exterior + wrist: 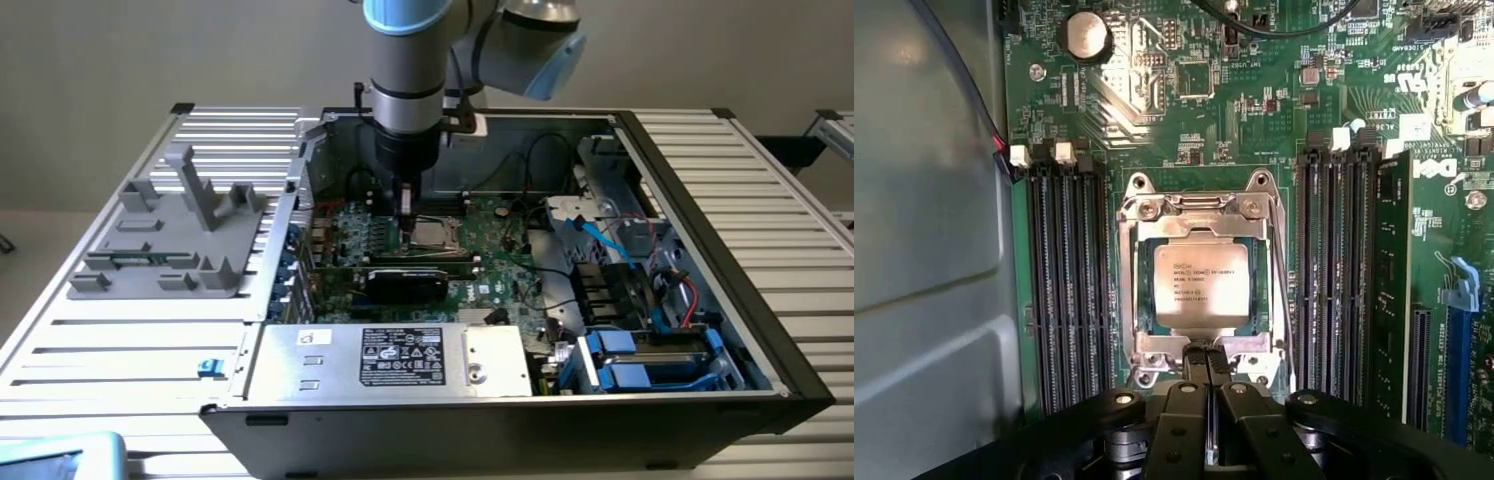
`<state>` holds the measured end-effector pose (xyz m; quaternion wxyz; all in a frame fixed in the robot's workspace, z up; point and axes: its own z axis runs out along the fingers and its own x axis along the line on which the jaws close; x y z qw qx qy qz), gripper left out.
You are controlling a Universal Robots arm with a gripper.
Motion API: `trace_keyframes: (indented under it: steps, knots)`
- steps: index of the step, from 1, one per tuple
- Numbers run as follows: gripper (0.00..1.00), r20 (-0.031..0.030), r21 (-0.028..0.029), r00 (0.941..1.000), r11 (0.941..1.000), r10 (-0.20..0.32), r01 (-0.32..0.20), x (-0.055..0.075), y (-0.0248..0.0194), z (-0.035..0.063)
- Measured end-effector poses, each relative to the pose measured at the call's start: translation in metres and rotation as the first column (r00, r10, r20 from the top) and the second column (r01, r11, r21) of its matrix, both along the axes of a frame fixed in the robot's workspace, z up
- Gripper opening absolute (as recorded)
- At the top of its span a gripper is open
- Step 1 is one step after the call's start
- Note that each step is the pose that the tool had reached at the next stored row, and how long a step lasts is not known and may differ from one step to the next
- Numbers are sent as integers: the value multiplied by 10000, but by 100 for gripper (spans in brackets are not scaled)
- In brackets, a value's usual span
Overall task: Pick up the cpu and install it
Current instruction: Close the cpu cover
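The cpu (1201,285), a small square chip with a shiny silver-beige top and printed lettering, lies flat inside the metal-framed socket (1137,290) on the green motherboard (1184,110). My gripper (1204,352) hovers at the cpu's near edge, its two black fingers pressed together with nothing visible between them. In the exterior view the arm reaches straight down into the open computer case (694,200), and the gripper (406,212) sits just beside the socket with the cpu (430,236).
Black memory slots (1064,280) flank the socket on both sides. A black rectangular block (420,280) lies in front of the socket, and a silver power supply (387,355) sits nearer still. A grey fixture (174,230) stands on the table at the exterior view's left.
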<state>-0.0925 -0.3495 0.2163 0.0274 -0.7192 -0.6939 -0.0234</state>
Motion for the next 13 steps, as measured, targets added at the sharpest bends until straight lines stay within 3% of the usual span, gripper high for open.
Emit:
trace_keyframes:
  steps: [9, 13]
  knots:
    - [11, -3, -5, 10000, 10000, 1, -1, -43, 0, -57]
    - [11, 0, -45, 10000, 10000, 0, 0, -43, 0, -71]
